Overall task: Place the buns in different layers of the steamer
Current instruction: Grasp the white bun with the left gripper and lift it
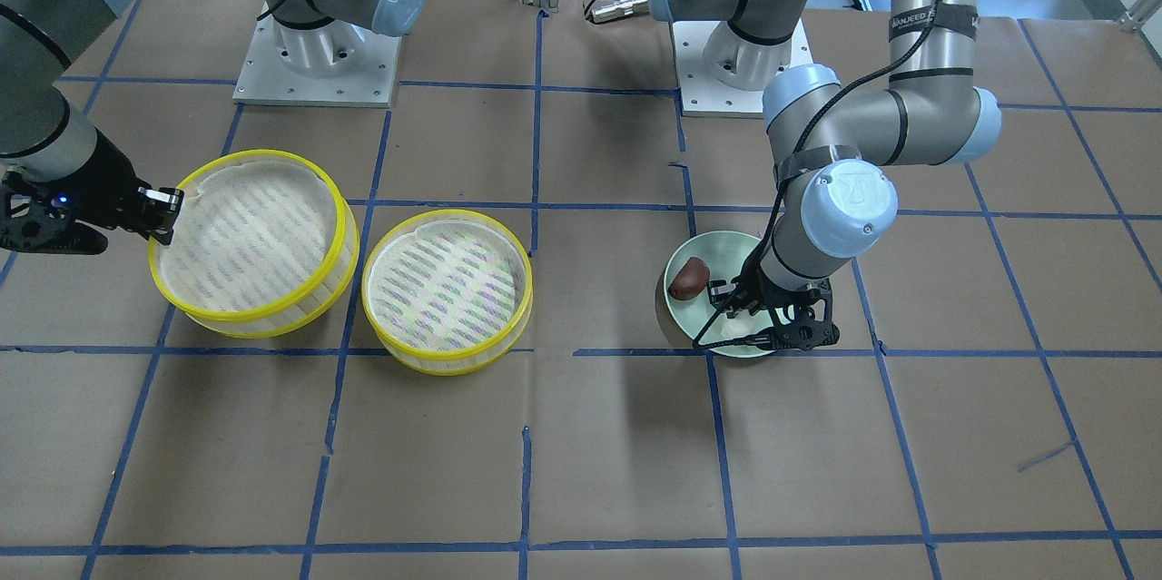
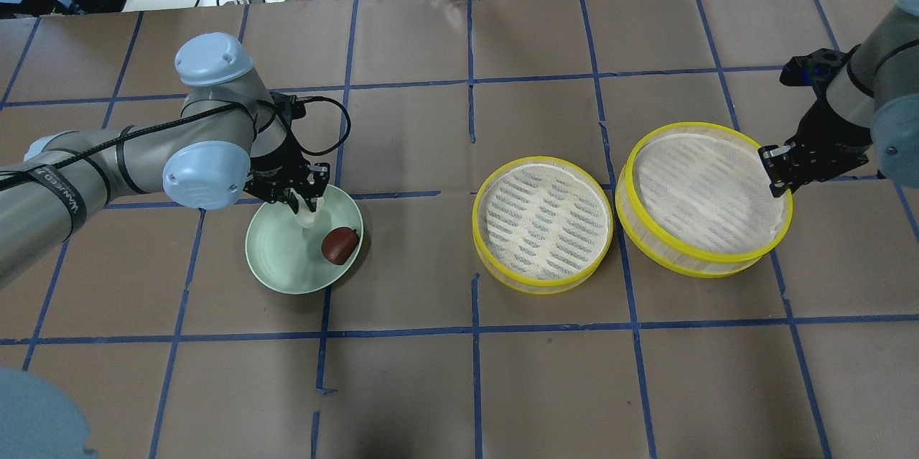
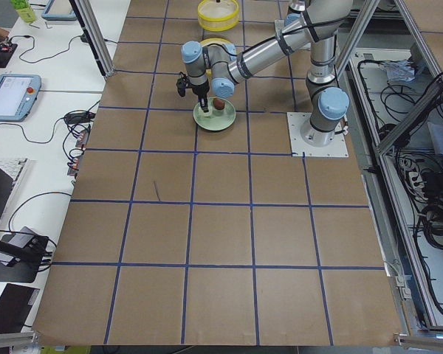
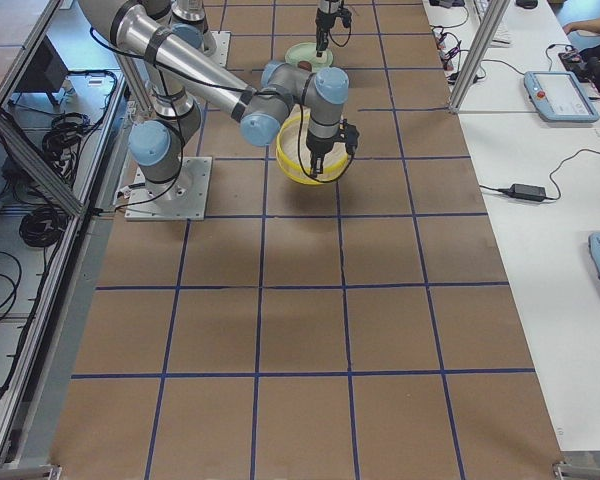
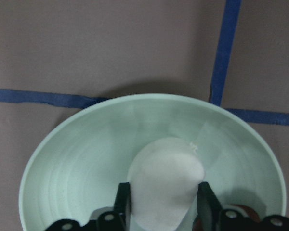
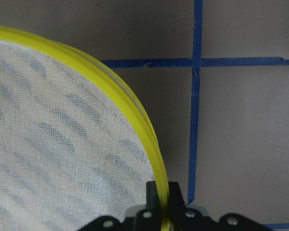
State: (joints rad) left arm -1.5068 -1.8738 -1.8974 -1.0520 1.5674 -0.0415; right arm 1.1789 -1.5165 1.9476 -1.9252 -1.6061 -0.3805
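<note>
Overhead exterior: my left gripper [image 2: 307, 206] is closing on the white bun [image 2: 314, 218] on the plate [image 2: 283, 258], brown bun [image 2: 339, 245] just beside it. Both trays lie well to the right, the nearer tray [image 2: 542, 218] empty, the farther tray [image 2: 703, 182] pinched at its rim by my right gripper [image 2: 774, 173].

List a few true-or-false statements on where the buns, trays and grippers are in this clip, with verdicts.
1. The left gripper is closing on the white bun, which sits on the green plate. True.
2. The brown bun lies in a steamer tray. False: it lies on the green plate.
3. The right gripper clamps the rim of the outer tray. True.
4. The two trays are stacked. False: the outer tray and the inner tray are side by side, both empty.
</note>
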